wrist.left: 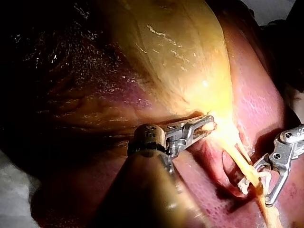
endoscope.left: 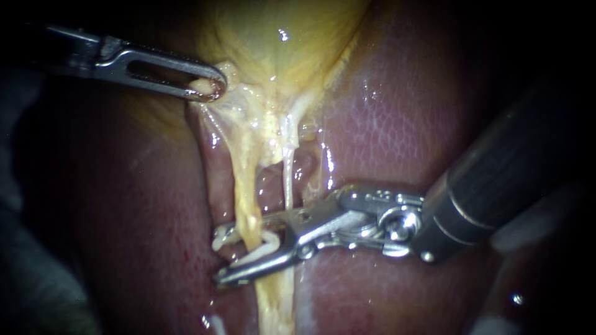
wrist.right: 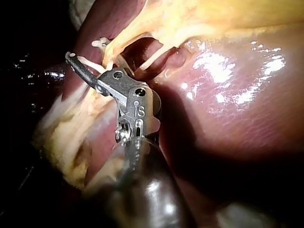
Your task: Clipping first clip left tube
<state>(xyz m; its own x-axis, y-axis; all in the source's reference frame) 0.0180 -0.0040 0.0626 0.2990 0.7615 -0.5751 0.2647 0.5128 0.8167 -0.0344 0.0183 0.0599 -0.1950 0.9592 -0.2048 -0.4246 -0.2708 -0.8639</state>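
Note:
The yellow gallbladder [endoscope.left: 279,43] lies on the red-brown liver [endoscope.left: 397,124]. Two tubes run down from it: the thicker yellow left tube [endoscope.left: 243,180] and the thin white right tube [endoscope.left: 287,180]. My left instrument [endoscope.left: 208,87] comes in from the upper left, its jaws shut on tissue at the gallbladder's lower edge and holding it taut; the left wrist view shows that grip [wrist.left: 206,126]. My right instrument [endoscope.left: 218,257] reaches in from the right. Its jaws stand apart, carrying a white clip [endoscope.left: 267,245] that straddles the left tube low down. The right wrist view shows these jaws [wrist.right: 83,52] around the tube.
Pale membrane strands [endoscope.left: 248,124] stretch between the gallbladder's edge and the tubes. Wet liver surface surrounds the tubes on both sides. The right instrument's dark shaft [endoscope.left: 509,167] crosses the liver at the right.

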